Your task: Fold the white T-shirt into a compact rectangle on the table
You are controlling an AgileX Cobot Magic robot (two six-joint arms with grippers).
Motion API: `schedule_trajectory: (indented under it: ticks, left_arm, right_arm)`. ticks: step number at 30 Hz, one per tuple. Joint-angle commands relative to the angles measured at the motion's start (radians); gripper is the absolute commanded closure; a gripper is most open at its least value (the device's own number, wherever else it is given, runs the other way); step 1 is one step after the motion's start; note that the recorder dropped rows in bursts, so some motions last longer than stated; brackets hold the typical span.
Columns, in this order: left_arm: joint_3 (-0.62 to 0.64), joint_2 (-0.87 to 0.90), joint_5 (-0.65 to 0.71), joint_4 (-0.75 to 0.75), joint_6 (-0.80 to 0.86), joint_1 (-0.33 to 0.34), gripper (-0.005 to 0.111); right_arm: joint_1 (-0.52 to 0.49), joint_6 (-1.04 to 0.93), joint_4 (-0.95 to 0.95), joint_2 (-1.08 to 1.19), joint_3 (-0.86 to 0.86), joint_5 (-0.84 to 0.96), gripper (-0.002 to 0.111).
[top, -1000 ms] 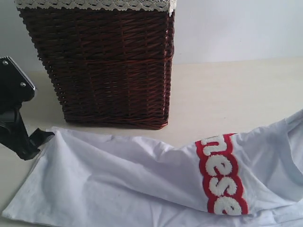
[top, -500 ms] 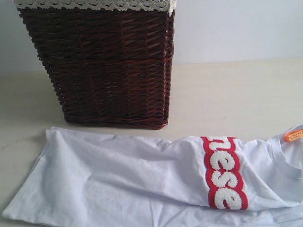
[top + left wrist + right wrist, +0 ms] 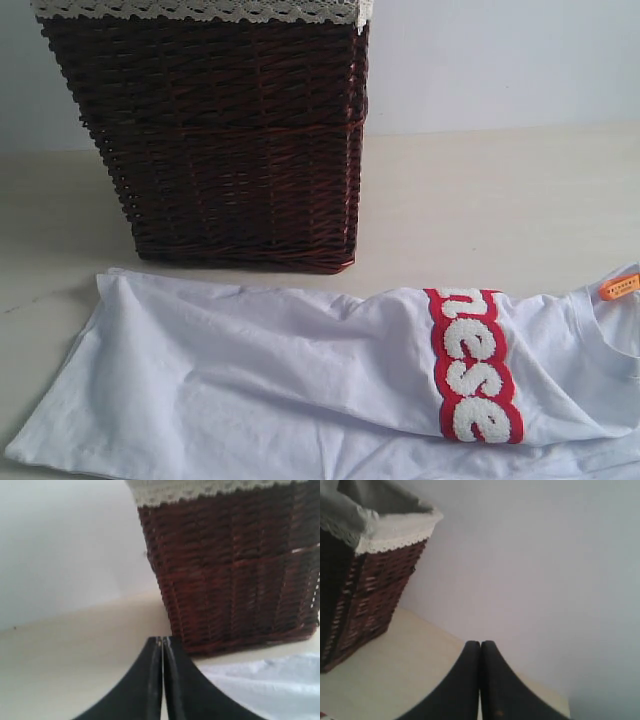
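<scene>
The white T-shirt [image 3: 260, 390] lies folded lengthwise along the near part of the table [image 3: 480, 200], its red-outlined lettering [image 3: 472, 365] running down the right side and an orange neck label [image 3: 619, 286] at the far right. Neither arm shows in the exterior view. In the left wrist view my left gripper [image 3: 162, 641] is shut with nothing between its black fingers, and a corner of the T-shirt [image 3: 270, 680] lies beside it. My right gripper [image 3: 480, 645] is also shut and empty, held above the table [image 3: 395, 670] and facing the wall.
A tall dark brown wicker basket [image 3: 220, 140] with cream lace trim [image 3: 200, 10] stands at the back left, just behind the shirt. It also fills part of the left wrist view as the basket [image 3: 240, 565] and the right wrist view as the basket [image 3: 365, 580]. A pale wall [image 3: 500, 60] is behind.
The left gripper has let go of the shirt's left corner and left the exterior view. The shirt's right end dropped flat, and both grippers closed.
</scene>
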Motion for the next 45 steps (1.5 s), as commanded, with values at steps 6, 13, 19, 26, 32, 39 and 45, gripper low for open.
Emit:
schedule_trajectory:
  ticks: [6, 13, 19, 26, 32, 39, 45]
  left_arm:
    - [0.155, -0.025, 0.077, 0.014, -0.007, 0.011, 0.104]
    - [0.276, -0.179, 0.068, 0.014, -0.007, 0.011, 0.104]
    - [0.376, -0.358, 0.054, 0.017, 0.020, 0.011, 0.104]
    - [0.376, -0.404, 0.065, 0.021, 0.020, 0.011, 0.104]
    - [0.376, -0.404, 0.065, 0.021, 0.020, 0.011, 0.104]
    - [0.376, -0.404, 0.067, 0.021, 0.020, 0.011, 0.104]
    - [0.376, -0.404, 0.067, 0.021, 0.020, 0.011, 0.104]
  right_arm:
    - [-0.003, 0.027, -0.076, -0.187, 0.174, -0.124, 0.108]
    - [-0.003, 0.027, -0.151, -0.235, 0.340, -0.126, 0.108]
    - [-0.003, 0.027, -0.150, -0.235, 0.395, -0.116, 0.108]
    - [-0.003, 0.027, -0.150, -0.235, 0.439, -0.064, 0.108]
    - [-0.003, 0.042, -0.150, -0.235, 0.473, -0.038, 0.108]
    - [-0.003, 0.019, -0.131, -0.209, 0.587, -0.166, 0.108]
    - [-0.003, 0.029, -0.124, -0.052, 0.581, -0.205, 0.108]
